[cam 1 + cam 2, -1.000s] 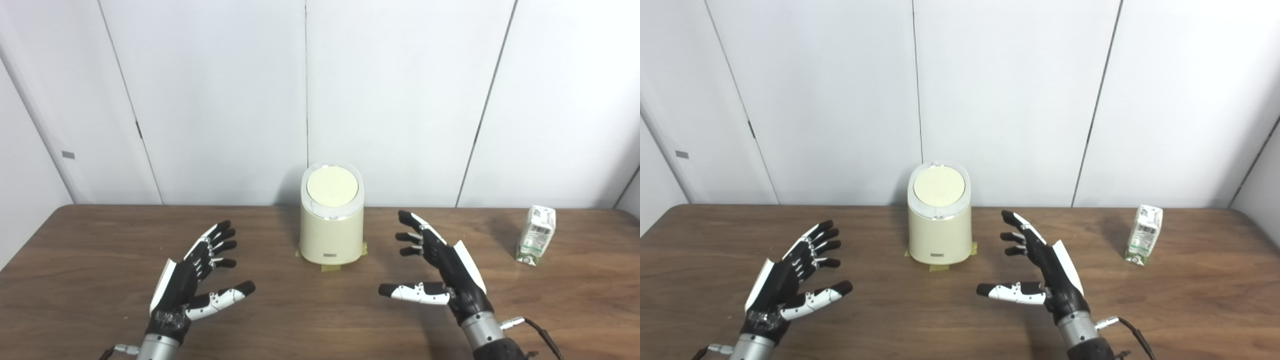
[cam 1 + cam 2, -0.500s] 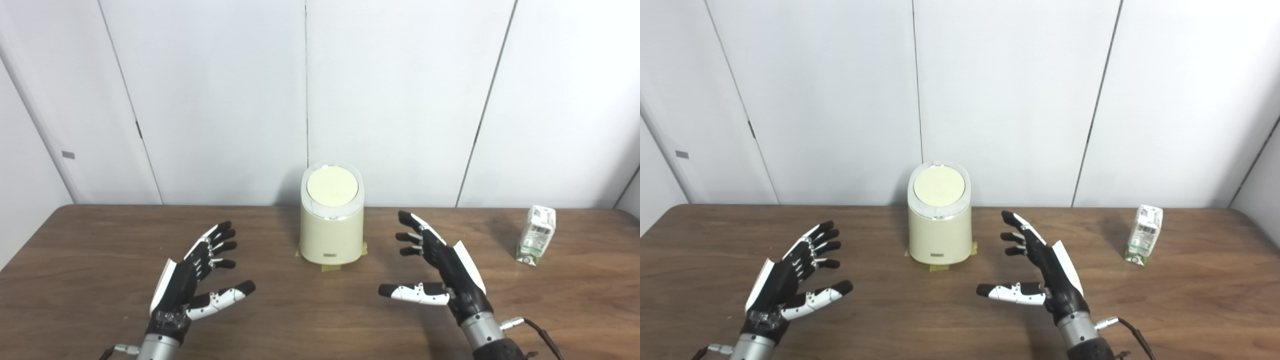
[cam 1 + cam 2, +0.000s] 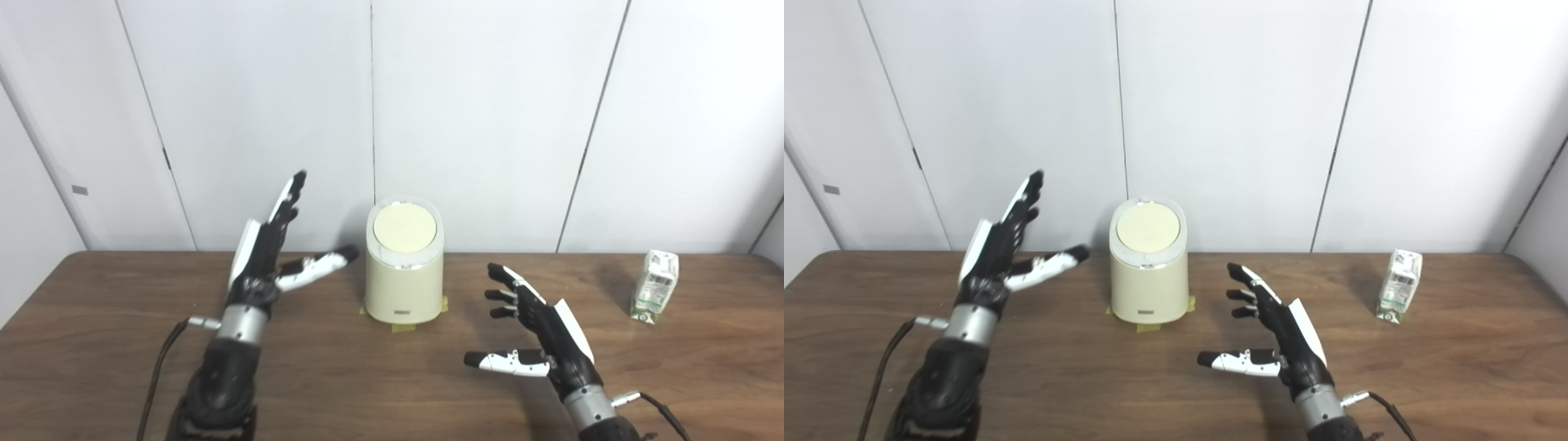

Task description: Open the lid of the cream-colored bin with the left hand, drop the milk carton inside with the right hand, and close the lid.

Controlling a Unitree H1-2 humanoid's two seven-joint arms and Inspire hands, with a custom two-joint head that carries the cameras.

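The cream-colored bin (image 3: 403, 288) stands at the table's far middle with its round lid (image 3: 405, 229) shut flat on top. A small white and green milk carton (image 3: 656, 285) stands upright at the far right. My left hand (image 3: 269, 251) is raised above the table, left of the bin, open with fingers spread and its thumb pointing at the bin's upper side without touching. Low over the table, right of the bin, my right hand (image 3: 545, 337) is open and holds nothing, well short of the carton.
The brown wooden table (image 3: 343, 380) ends at white wall panels (image 3: 490, 122) just behind the bin. Yellow tape patches (image 3: 404, 327) lie under the bin's base. A cable (image 3: 156, 373) hangs along my left forearm.
My left hand has risen and moved forward and right, up to the bin's left side. The right hand has stayed where it was. The view has shifted a little.
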